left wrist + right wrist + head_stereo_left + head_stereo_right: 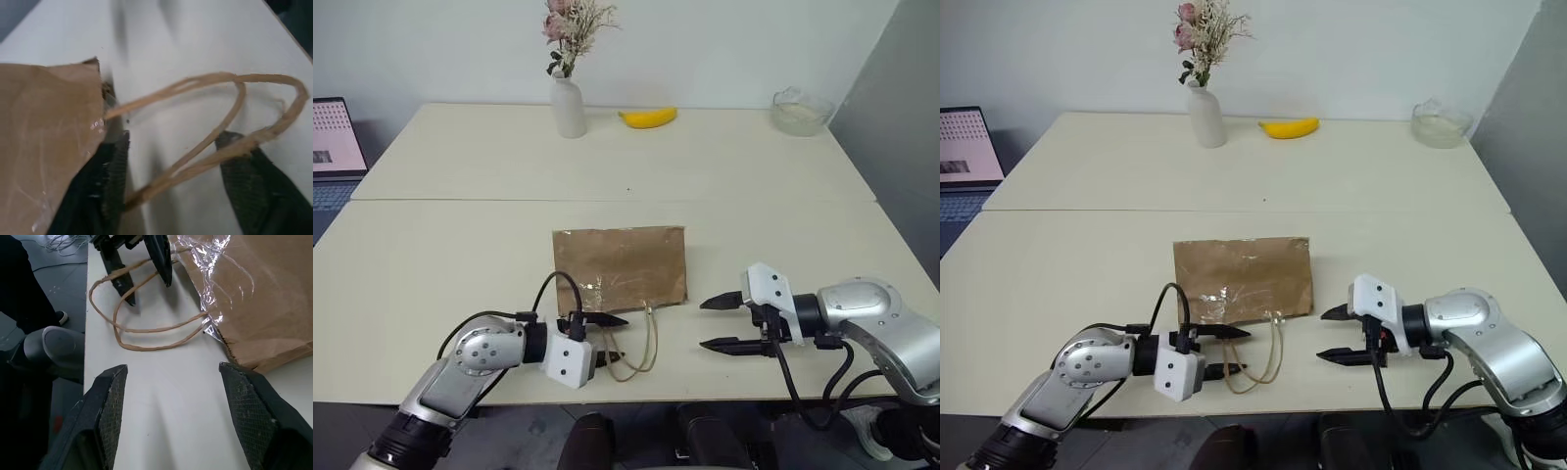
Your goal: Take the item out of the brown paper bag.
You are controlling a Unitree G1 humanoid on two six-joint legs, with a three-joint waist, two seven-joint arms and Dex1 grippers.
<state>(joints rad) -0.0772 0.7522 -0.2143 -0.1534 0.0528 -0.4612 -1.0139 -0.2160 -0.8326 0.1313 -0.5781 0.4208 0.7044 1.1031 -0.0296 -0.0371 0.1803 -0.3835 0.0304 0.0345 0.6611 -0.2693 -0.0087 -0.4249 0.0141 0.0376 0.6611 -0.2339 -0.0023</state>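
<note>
- Two risks are standing out to me, biggest first: the brown paper bag is lying flat on the table with its mouth facing me, so tugging on paper or cord is likely to drag the whole bag toward the near edge instead of opening it.
- I'm seeing my left gripper with fingers apart, straddling the cord handles by the mouth — closing there could pinch only cord.
- I'm holding my right gripper spread wide and gripping nothing, just beside the bag's right corner.
- I'm judging the item is lying somewhere inside the bag — I cannot tell where.
- Far back, a glass bowl is sitting; its contents are unclear.
</note>
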